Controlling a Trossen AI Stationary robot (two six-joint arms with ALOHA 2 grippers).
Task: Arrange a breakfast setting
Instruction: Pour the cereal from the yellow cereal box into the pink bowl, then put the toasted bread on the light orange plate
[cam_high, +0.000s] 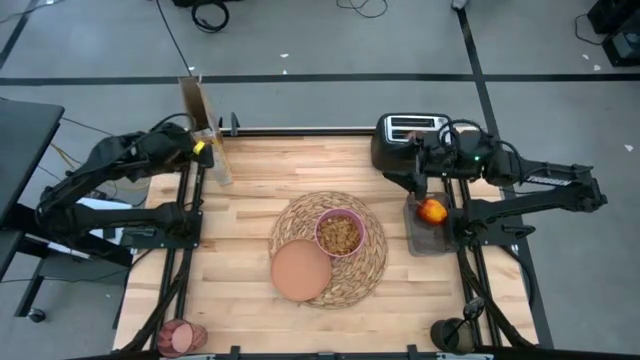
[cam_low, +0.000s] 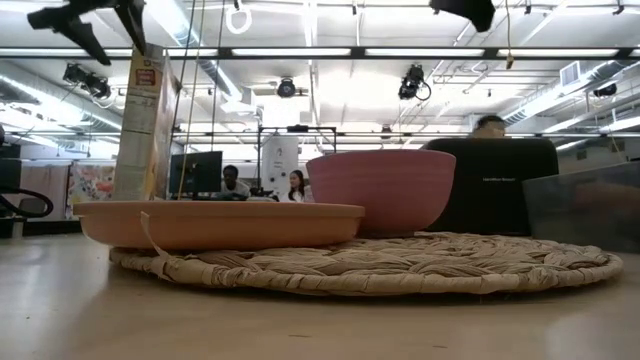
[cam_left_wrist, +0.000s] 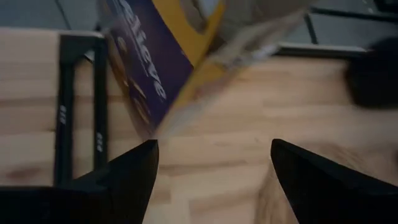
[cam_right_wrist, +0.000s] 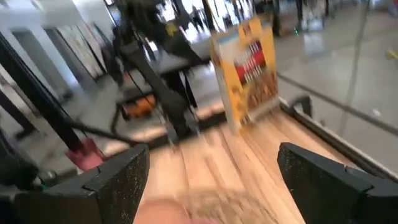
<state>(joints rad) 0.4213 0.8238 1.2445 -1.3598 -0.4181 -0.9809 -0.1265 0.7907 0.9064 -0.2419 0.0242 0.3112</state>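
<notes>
The round woven placemat lies mid-table and also shows in the low view. On it rest the pink bowl, holding cereal, and the tan-brown plate. The red apple sits in a clear tray at the right. The pinkish-red tumbler is at the near left corner. My left gripper is open just above the upright cereal box at the far left. My right gripper is open, raised between toaster and apple. Spoon and toast do not show.
A black toaster stands at the far right edge. The cereal box stands on the table near the far left corner. Bare wood lies between the box and the placemat and along the near edge. People sit in the room behind.
</notes>
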